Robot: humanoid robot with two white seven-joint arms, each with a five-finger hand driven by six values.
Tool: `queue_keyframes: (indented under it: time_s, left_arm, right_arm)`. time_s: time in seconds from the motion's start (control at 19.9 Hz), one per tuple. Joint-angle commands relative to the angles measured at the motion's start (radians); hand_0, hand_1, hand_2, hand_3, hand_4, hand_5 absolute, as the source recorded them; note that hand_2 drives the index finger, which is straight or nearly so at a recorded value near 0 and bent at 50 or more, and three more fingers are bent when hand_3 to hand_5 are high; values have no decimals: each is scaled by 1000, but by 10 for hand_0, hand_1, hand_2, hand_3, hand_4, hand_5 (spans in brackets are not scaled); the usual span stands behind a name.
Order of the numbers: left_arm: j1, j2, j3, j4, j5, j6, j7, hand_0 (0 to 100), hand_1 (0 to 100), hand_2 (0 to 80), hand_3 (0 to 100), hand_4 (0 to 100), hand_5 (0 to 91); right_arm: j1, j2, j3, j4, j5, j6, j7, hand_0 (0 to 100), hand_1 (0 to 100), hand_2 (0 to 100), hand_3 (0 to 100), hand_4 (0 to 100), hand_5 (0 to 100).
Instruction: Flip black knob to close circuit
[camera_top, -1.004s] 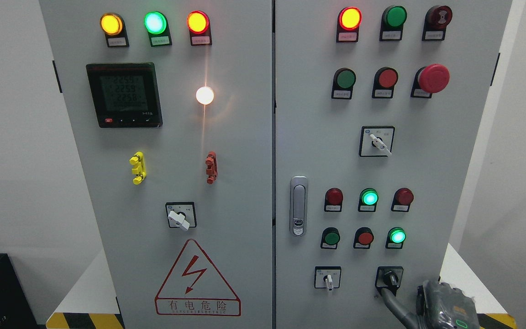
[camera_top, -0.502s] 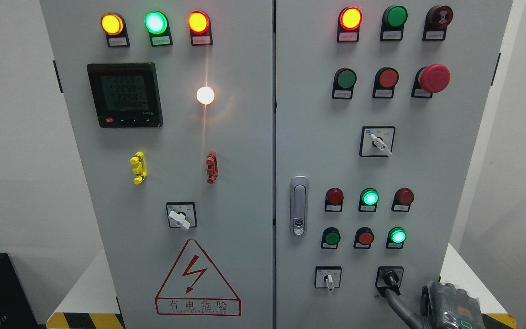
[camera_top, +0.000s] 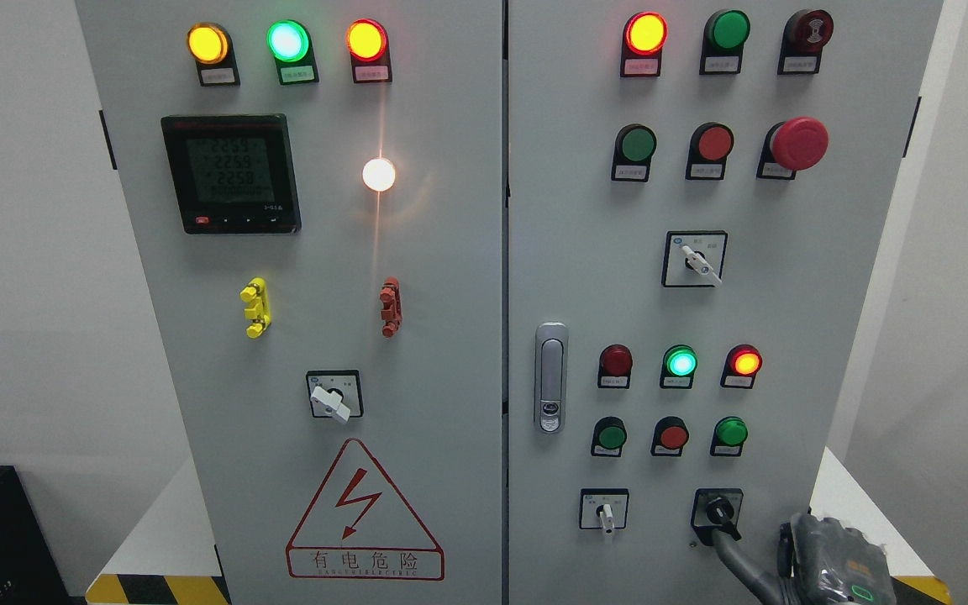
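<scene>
Right robot hand [camera_top: 828, 567], glossy grey casing, one slim finger [camera_top: 728, 550] touching black knob [camera_top: 719, 510]; hand's opening not discernible. Matte grey steel cabinet [camera_top: 450, 336].

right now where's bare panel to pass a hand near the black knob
Free: the bare strip between the door handle and the upper white selector, and the plain metal under the warning triangle. Crowded: the lamp rows above the black knob, where the right hand reaches.
</scene>
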Motion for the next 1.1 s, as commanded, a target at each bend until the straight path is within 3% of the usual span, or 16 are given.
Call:
queue_keyframes:
  time_s: [0.0, 1.05]
  left_arm:
    - [22, 0, 0, -23, 0, 0, 0, 120, 556, 0, 0, 0, 0]
    - [22, 0, 0, -23, 0, 0, 0, 120, 556, 0, 0, 0, 0]
  right_arm:
    - [-6, -5, -10, 9, 0, 4, -2, 0, 0, 897, 1000, 911, 975]
    - [-5, -8, -25, 3, -9, -1, -2, 0, 0, 894, 1000, 911, 975]
